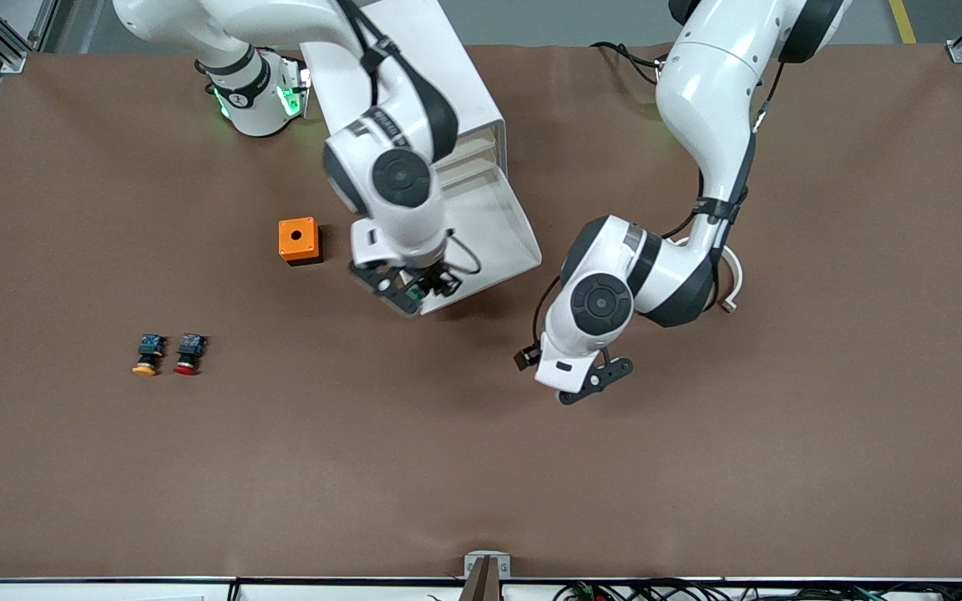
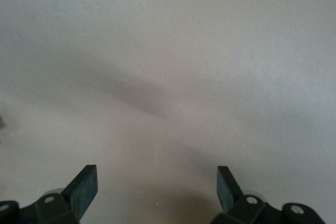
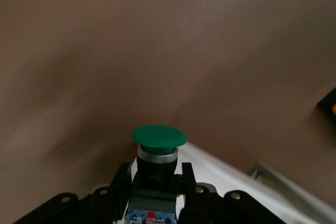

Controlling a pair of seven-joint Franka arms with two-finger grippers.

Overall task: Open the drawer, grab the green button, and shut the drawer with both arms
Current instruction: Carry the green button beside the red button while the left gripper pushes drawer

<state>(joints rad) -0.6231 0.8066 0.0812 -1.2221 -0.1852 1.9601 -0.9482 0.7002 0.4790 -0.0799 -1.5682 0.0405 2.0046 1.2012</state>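
Observation:
The white cabinet stands near the robots' bases, with the lowest drawer pulled out toward the front camera. My right gripper is over the drawer's front corner, shut on the green-capped button. In the right wrist view the button sits between the fingers, cap outward, with the drawer's white rim beneath it. My left gripper is open and empty over bare table beside the drawer, toward the left arm's end. The left wrist view shows its fingers wide apart.
An orange box with a round hole sits beside the drawer toward the right arm's end. A yellow-capped button and a red-capped button lie side by side nearer the front camera, toward the right arm's end.

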